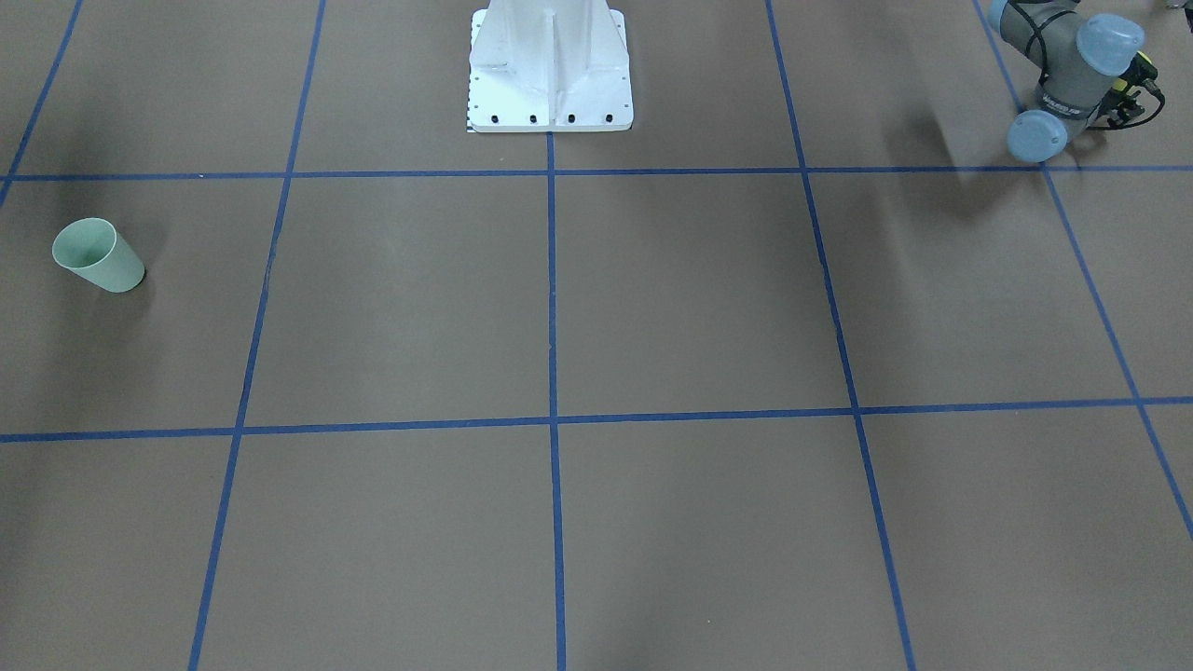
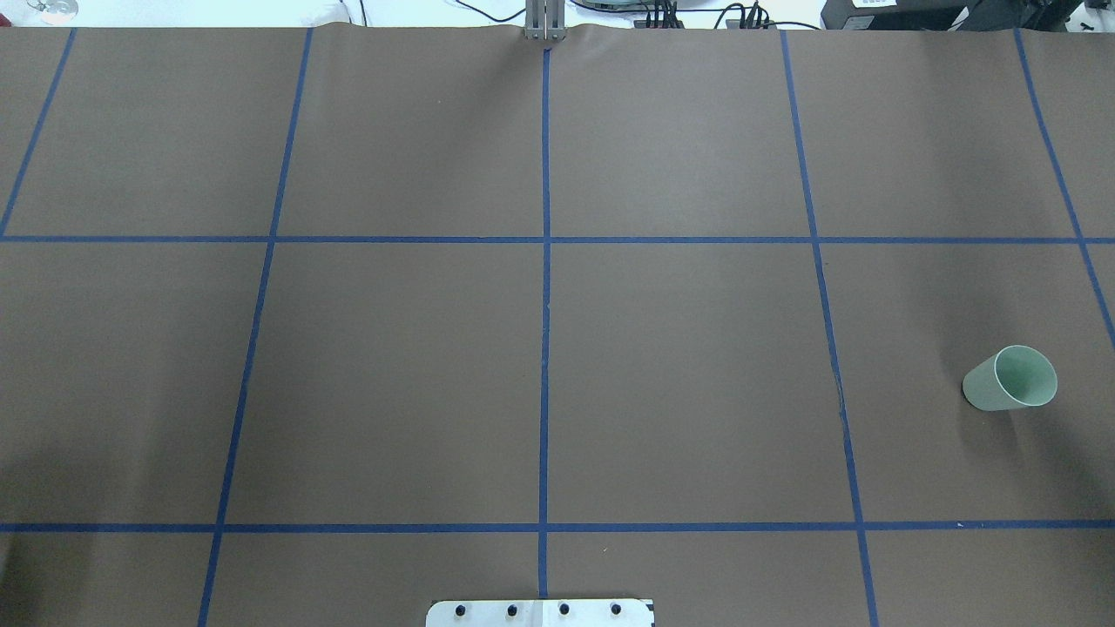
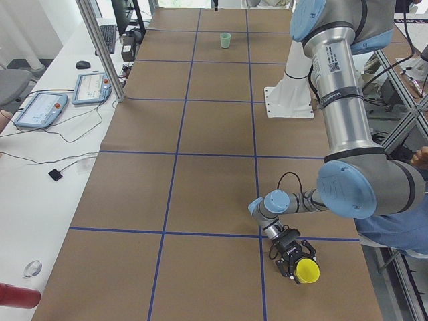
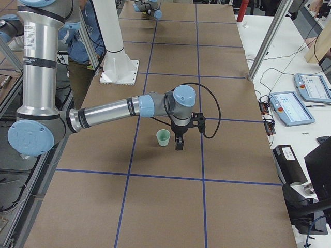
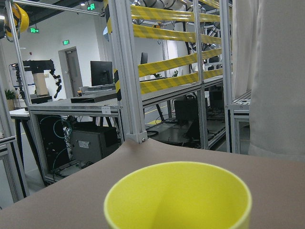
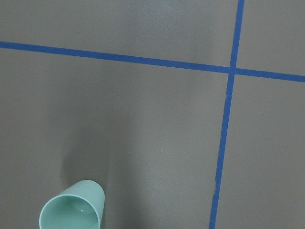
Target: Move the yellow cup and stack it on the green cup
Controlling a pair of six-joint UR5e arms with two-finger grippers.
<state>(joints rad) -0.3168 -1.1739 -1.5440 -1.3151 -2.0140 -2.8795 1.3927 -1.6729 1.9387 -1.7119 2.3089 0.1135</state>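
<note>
Along the operators' side of the table, a white bench carries a red cylinder [image 3: 17,295] toward its left end, 2 teach pendants [image 3: 40,109] near the middle and a computer mouse [image 3: 83,64] farther right, and an aluminium post [image 3: 100,47] rises at the table's edge. On the left end of the brown table cover [image 2: 392,374] the yellow cup [image 3: 308,271] stands mouth up, on the robot's side of a lengthwise blue tape line [image 3: 253,130]. A person in blue [image 3: 401,231] is close behind the left arm [image 3: 344,100]. Midway along, the white robot base [image 1: 550,75] stands at the robot-side edge, and the taped grid runs between the 2 cups. Far to the right the green cup [image 2: 1010,381] stands upright inside a grid square. The left gripper [image 3: 298,266] lies low and level against the yellow cup, whose rim fills the bottom of its wrist view. Its fingers are wide open, though I cannot tell whether they clamp the cup. The right gripper [image 4: 179,147] points down, seemingly just beside the green cup in the side view, while its wrist view looks down on that cup from above. Its fingers are wide open too.
</note>
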